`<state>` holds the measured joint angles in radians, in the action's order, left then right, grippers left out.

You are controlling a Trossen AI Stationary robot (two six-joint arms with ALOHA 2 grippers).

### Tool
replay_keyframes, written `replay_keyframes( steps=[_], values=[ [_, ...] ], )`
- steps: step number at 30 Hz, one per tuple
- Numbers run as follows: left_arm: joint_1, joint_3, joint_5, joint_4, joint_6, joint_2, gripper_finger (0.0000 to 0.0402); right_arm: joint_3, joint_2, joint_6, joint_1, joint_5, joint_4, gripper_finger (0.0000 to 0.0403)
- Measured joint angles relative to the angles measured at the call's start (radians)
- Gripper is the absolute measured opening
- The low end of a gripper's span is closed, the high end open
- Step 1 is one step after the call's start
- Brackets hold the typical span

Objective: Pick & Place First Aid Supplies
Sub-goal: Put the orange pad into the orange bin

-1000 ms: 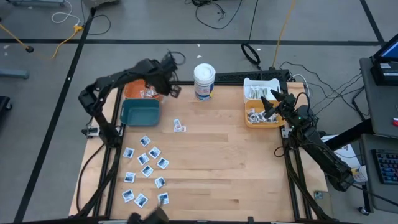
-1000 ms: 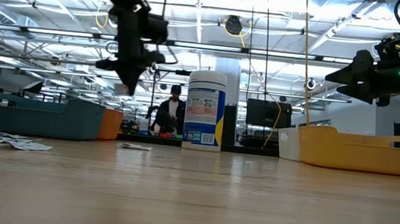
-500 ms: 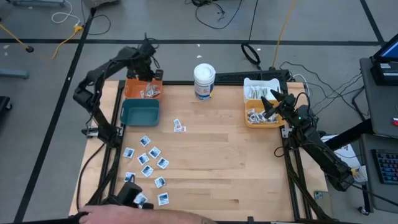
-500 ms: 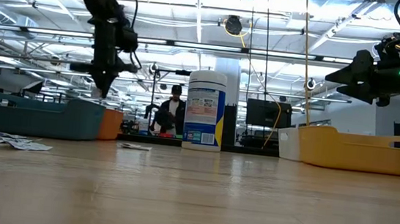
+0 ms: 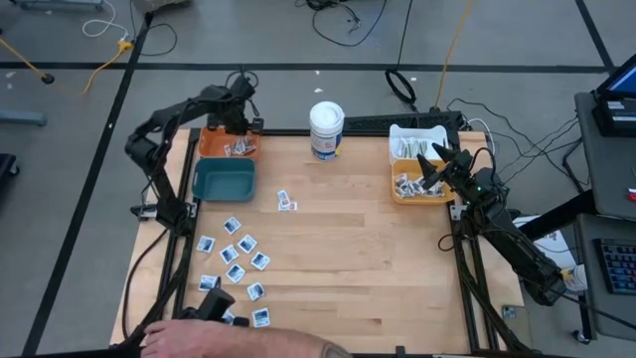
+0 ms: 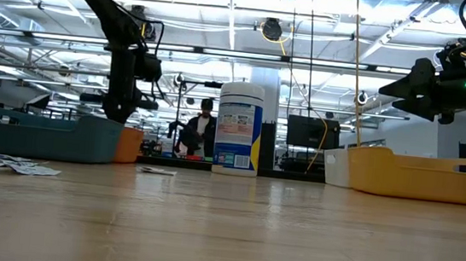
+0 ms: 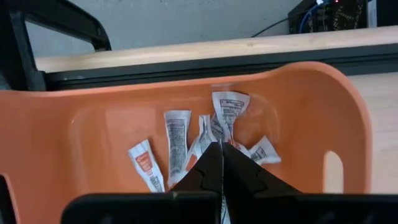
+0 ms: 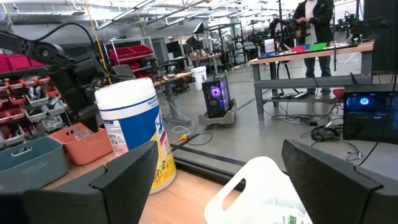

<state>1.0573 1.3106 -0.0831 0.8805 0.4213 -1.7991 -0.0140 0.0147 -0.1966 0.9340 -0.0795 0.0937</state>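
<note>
Left gripper (image 7: 221, 152) hangs over the orange bin (image 5: 221, 142) at the worktop's (image 5: 358, 259) far left corner, jaws pinched shut on a thin packet, a few packets (image 7: 177, 140) lying in the bin below. More square sachets (image 5: 237, 261) are scattered near the front left. Right gripper (image 5: 430, 162) hovers over the yellow bin (image 5: 402, 195), jaws wide open.

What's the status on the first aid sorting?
Left end effector shut over orange bin. Right end effector open over yellow bin. Person's hand among sachets.
</note>
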Motion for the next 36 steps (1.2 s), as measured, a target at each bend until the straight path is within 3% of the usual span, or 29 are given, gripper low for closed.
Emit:
replay_keyframes(
  steps=[6,13,19,28,36],
  values=[
    [-0.005,0.000,-0.018,-0.019,0.026,-0.003,0.0038,0.000,0.000,0.000,0.000,0.000,0.000,0.0337],
    [-0.005,0.000,-0.012,-0.013,0.028,-0.002,0.0115,0.000,0.000,0.000,0.000,0.000,0.000,0.0337],
    [-0.019,0.059,0.029,0.088,0.083,0.000,0.0165,0.000,0.000,0.000,0.000,0.000,0.000,0.0337],
    [-0.066,0.174,0.022,0.338,0.140,0.001,0.0175,0.000,0.000,0.000,0.000,0.000,0.000,0.0337],
    [-0.147,0.186,0.041,0.437,0.236,0.001,0.0175,0.000,0.000,0.000,0.000,0.000,0.000,0.0337]
  ],
)
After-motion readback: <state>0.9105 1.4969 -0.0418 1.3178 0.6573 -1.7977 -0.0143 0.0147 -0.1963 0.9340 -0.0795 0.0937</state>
